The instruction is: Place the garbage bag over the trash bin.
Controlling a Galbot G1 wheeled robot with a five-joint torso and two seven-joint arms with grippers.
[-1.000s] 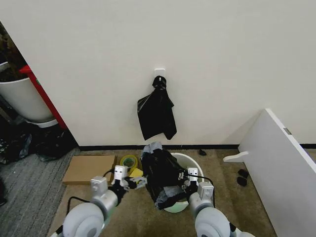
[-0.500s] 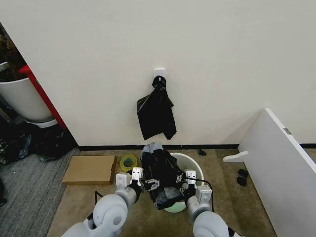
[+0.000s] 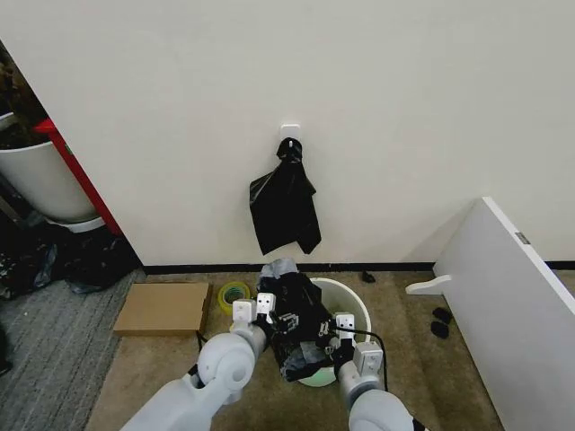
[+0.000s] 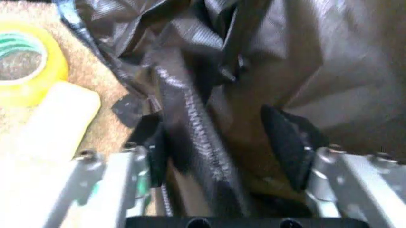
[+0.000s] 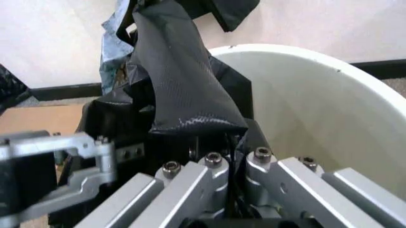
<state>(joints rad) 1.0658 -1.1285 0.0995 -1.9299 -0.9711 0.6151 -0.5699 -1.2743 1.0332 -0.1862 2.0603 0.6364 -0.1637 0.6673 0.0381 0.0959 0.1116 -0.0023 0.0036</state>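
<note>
1. Since a second ago the left gripper has swung in from over the carpet to the near-left flank of the thin, crinkly black plastic garbage bag; the right gripper has barely shifted
2. Left gripper: jaws spread apart, a dark fold of the garbage bag running between the two pads; pads not pressed onto it
3. Right gripper: fingers clamped together on a bunched ridge of the garbage bag, which stands up just ahead of the fingertips
4. Round white plastic trash bin sits directly ahead of both grippers on the brown carpet; its bare inner wall lies just to the right gripper's right
5. Garbage bag heaped over the bin's left rim, part draped inside, part outside; right rim uncovered
6. Yellow roll of tape just left of the left gripper, on the carpet; seen close beside the bag from the left wrist
7. Flat brown cardboard sheet farther left
8. Bunch of black bags on a white wall hook well ahead, above the bin
</note>
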